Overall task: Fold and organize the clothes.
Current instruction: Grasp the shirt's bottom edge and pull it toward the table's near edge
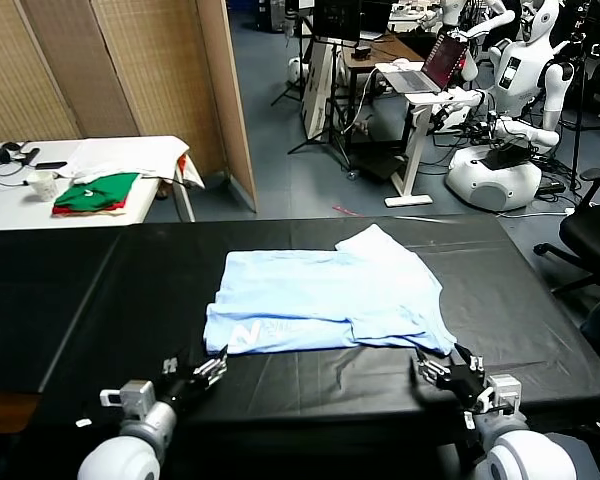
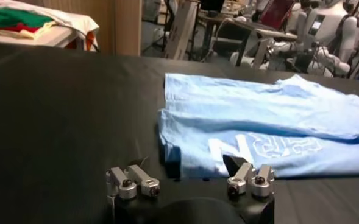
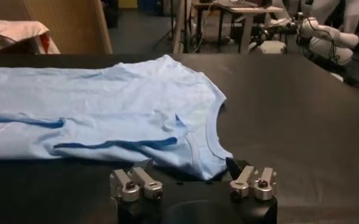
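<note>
Black sheeting is covering the desk (image 1: 70,300) in front of us, and the pale blue T-shirt (image 1: 325,300) is lying partly folded near its middle, the near edge showing white lettering (image 2: 261,148). We are keeping our left claw (image 1: 208,368) just short of the shirt's near left corner, its fingers spread wide and gripping nothing. We are holding our right claw (image 1: 442,366) just off the near right corner by the neckline (image 3: 211,131), fingers apart and empty too. Behind the desk, green and red folded garments (image 1: 98,192) are sitting on a white side table (image 1: 20,205), and 1 laptop (image 1: 430,68) is standing open on a stand farther back
</note>
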{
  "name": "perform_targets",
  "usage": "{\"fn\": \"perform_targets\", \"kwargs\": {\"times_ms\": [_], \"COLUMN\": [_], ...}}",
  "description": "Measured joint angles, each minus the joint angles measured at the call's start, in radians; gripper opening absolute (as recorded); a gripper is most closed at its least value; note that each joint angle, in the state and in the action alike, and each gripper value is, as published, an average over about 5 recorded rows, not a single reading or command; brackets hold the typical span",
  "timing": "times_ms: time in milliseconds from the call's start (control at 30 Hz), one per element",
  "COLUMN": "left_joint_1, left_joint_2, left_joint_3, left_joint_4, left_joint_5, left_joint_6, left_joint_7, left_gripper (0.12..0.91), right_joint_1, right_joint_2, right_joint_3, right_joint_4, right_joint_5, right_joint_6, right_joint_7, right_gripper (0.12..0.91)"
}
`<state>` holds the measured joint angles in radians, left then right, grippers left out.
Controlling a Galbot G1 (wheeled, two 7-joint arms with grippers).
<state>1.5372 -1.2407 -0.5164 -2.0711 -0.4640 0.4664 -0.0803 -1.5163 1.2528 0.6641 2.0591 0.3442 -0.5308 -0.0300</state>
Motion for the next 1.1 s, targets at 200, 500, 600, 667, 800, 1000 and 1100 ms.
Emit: {"fn": "perform_targets", "kwargs": {"times_ms": [200,500,600,667,800,1000,1100], "left_joint_1": [0.005,0.005,0.014,0.024,0.057,0.143,0.195], "left_joint_2": [0.004,0.011,0.018,0.026,0.049,0.075,0.074], "left_joint_3": [0.0,0.007,0.008,0.006,-0.011,-0.045,-0.059], "left_joint_4": [0.006,0.008,-0.001,-0.011,-0.041,-0.112,-0.146], "left_joint_5": [0.015,0.008,0.032,0.064,0.127,0.182,0.202], "left_joint_6": [0.004,0.013,0.02,0.026,0.039,0.048,0.052], "left_joint_7": [0.005,-0.004,-0.018,-0.031,-0.051,-0.062,-0.063], "left_gripper": [0.564,0.154,0.146,0.145,0.145,0.145,0.145], "right_joint_1": [0.001,-0.011,-0.024,-0.033,-0.053,-0.083,-0.103], "right_joint_2": [-0.007,-0.032,-0.051,-0.067,-0.099,-0.117,-0.117], "right_joint_3": [0.001,-0.017,-0.024,-0.028,-0.036,-0.045,-0.045], "right_joint_4": [-0.01,0.013,0.038,0.056,0.091,0.136,0.163], "right_joint_5": [-0.002,0.015,0.036,0.053,0.066,0.064,0.06], "right_joint_6": [0.003,-0.029,-0.074,-0.104,-0.147,-0.194,-0.205], "right_joint_7": [-0.001,0.002,0.013,0.023,0.036,0.049,0.055], "right_gripper": [0.21,0.141,0.141,0.141,0.141,0.141,0.141]}}
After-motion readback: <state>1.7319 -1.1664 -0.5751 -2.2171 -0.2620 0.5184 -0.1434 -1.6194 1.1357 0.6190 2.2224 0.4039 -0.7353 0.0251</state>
